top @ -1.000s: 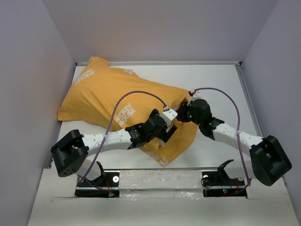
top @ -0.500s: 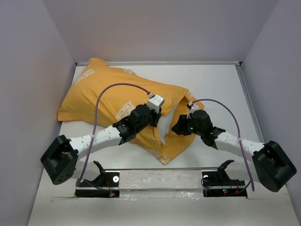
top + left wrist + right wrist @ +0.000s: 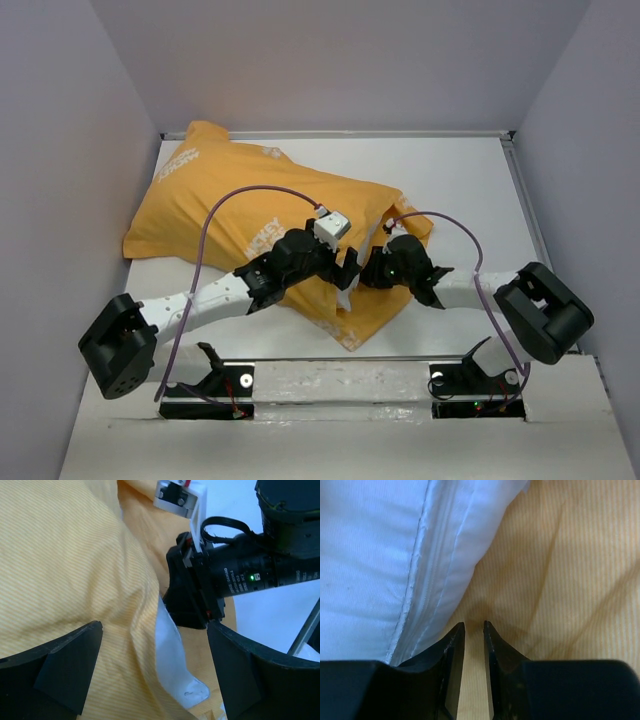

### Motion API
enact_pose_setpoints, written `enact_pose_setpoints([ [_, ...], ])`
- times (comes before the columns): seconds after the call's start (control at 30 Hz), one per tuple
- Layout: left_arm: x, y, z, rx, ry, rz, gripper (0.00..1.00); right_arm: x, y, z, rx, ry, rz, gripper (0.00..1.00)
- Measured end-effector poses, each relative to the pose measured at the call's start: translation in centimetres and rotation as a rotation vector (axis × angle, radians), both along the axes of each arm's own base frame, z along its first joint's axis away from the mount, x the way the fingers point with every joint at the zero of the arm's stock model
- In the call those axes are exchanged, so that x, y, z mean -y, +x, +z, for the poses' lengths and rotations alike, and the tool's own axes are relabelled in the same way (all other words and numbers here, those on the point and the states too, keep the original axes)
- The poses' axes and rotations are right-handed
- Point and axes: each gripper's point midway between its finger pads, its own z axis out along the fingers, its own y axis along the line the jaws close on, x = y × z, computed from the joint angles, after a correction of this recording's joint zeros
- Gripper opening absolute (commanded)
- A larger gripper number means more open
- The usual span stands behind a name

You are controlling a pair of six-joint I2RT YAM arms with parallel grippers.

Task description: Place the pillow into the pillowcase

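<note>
2 grippers meet at the open end of the pillowcase, where the pillow shows white.
The left gripper stands wide open over the orange cloth, with a white strip of pillow just below, between its fingers. The right gripper faces it close by, fingers almost together with 1 thin slit; whether they pinch cloth I cannot tell. The pillow's seamed edge lies to its upper left, pillowcase ahead and right.

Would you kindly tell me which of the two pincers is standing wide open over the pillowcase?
The left pincer: its jaws are spread wide above the orange-yellow fabric pillowcase, whereas the right pincer is pinched nearly shut on it.
</note>
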Motion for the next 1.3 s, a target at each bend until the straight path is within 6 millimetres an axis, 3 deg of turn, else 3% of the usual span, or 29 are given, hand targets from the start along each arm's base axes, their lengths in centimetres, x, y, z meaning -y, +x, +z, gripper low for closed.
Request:
enact_pose_setpoints([
  [0.13, 0.3, -1.0, -0.9, -0.004, 0.045, -0.004, 0.99, 0.4, 0.4, 0.6, 0.022, -0.001, -0.029, 0.25],
  [0.3, 1.2, -0.4, -2.4, 0.032, 0.165, 0.066, 0.99, 1.6, 0.2, 4.1, 0.119, 0.04, -0.071, 0.25],
  [0.47, 1.4, 1.4, -6.9, 0.037, 0.331, 0.146, 0.99, 2.9, -0.3, 7.0, 0.191, 0.068, -0.102, 0.23],
  [0.6, 1.0, 2.1, -8.4, 0.064, 0.402, 0.182, 0.97, 3.6, -0.8, 7.8, 0.212, 0.069, -0.117, 0.24],
  [0.7, 1.3, 2.1, -7.9, 0.065, 0.359, 0.165, 0.99, 4.0, -1.0, 7.5, 0.201, 0.053, -0.121, 0.24],
  [0.83, 0.9, 1.3, -5.1, 0.035, 0.203, 0.116, 0.99, 4.4, -1.5, 6.8, 0.177, 0.025, -0.119, 0.25],
  [0.97, 0.3, 0.6, 1.4, 0.053, -0.014, 0.049, 0.99, 5.0, -2.0, 8.2, 0.208, 0.03, -0.119, 0.26],
  [1.03, -0.6, 0.5, 6.2, 0.109, -0.146, 0.031, 0.99, 5.1, -2.0, 10.0, 0.247, 0.054, -0.119, 0.26],
  [1.1, -1.0, -0.1, 9.7, 0.157, -0.241, -0.007, 0.99, 5.0, -1.9, 11.4, 0.277, 0.075, -0.118, 0.26],
  [1.17, -0.8, -1.0, 11.4, 0.176, -0.295, -0.061, 0.99, 4.9, -1.7, 12.2, 0.292, 0.081, -0.116, 0.26],
  [1.3, 0.0, -2.3, 11.4, 0.152, -0.315, -0.148, 0.99, 5.2, -2.0, 12.3, 0.296, 0.068, -0.112, 0.26],
])
